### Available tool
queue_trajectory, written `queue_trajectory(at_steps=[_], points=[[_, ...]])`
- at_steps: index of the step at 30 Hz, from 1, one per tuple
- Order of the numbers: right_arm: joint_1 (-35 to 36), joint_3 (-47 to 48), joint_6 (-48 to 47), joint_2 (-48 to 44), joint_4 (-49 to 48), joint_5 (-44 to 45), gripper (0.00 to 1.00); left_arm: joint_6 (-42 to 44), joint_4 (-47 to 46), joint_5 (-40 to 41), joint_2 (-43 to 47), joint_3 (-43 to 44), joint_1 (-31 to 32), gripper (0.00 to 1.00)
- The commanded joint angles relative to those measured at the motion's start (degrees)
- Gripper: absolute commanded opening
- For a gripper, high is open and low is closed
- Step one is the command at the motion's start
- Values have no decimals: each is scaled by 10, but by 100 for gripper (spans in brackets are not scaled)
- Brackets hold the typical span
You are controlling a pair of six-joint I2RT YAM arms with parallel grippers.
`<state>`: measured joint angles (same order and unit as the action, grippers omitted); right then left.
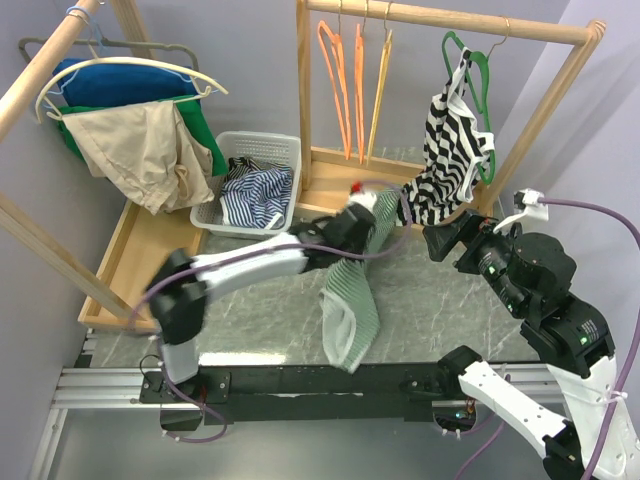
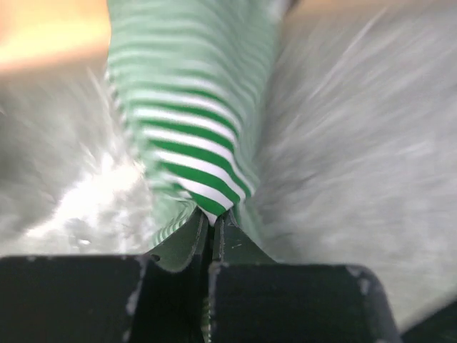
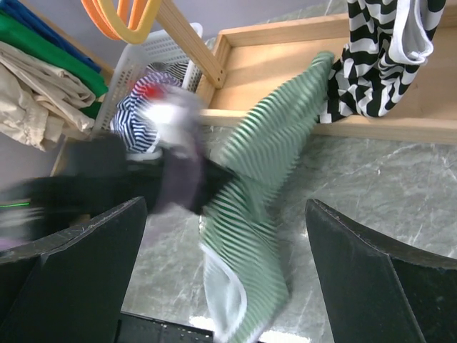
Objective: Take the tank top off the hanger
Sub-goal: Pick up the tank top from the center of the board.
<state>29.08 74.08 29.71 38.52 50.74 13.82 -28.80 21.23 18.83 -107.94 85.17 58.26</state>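
A black-and-white striped tank top (image 1: 450, 160) hangs from a green hanger (image 1: 482, 75) at the right end of the wooden rail; it also shows in the right wrist view (image 3: 378, 64). My left gripper (image 1: 372, 215) is shut on a fold of a green-and-white striped garment (image 1: 352, 310), pinched between the jaws (image 2: 212, 218). That garment (image 2: 193, 128) drapes down onto the grey table. My right gripper (image 1: 435, 240) stands open just below the tank top, with nothing between its fingers (image 3: 225, 204). The left arm looks blurred in the right wrist view.
A white basket (image 1: 285, 145) of striped clothes sits behind the left arm. Several orange hangers (image 1: 355, 85) hang on the wooden rail (image 1: 440, 20). A second rack at the left holds blue, green and beige clothes (image 1: 140, 150). A wooden base board (image 1: 335, 175) lies under the rail.
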Motion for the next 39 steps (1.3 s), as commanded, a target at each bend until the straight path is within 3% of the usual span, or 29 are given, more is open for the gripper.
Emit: queue_trajectory(at_steps=[1, 6, 12, 21, 22, 23, 25, 29, 31, 35, 39], points=[[-2, -8, 6, -7, -20, 2, 100, 51, -27, 46, 188, -14, 5, 1], [-3, -25, 12, -6, -32, -7, 100, 61, -51, 25, 273, -109, 5, 1], [-3, -46, 18, -6, -40, -13, 100, -5, -88, -5, 352, -284, 18, 1], [-2, -52, 14, 1, -41, -8, 100, -96, -47, 26, 401, -392, 63, 1], [-2, -56, 15, 1, -42, -10, 100, -100, -43, 42, 403, -393, 64, 6], [-3, -57, 16, 3, -43, -13, 100, -107, -35, 48, 404, -391, 63, 40], [-3, -62, 18, 4, -48, -15, 100, -103, -31, 71, 395, -387, 63, 49], [-3, -65, 18, 8, -50, -23, 100, -127, 2, 92, 352, -337, 63, 94], [-3, -65, 18, 9, -47, -24, 100, -141, 24, 94, 326, -323, 63, 99], [-2, -65, 17, 8, -39, -23, 100, -211, 87, 81, 307, -285, 63, 96], [-2, -77, 18, -4, -43, -22, 100, -246, 87, 44, 293, -295, 63, 96]])
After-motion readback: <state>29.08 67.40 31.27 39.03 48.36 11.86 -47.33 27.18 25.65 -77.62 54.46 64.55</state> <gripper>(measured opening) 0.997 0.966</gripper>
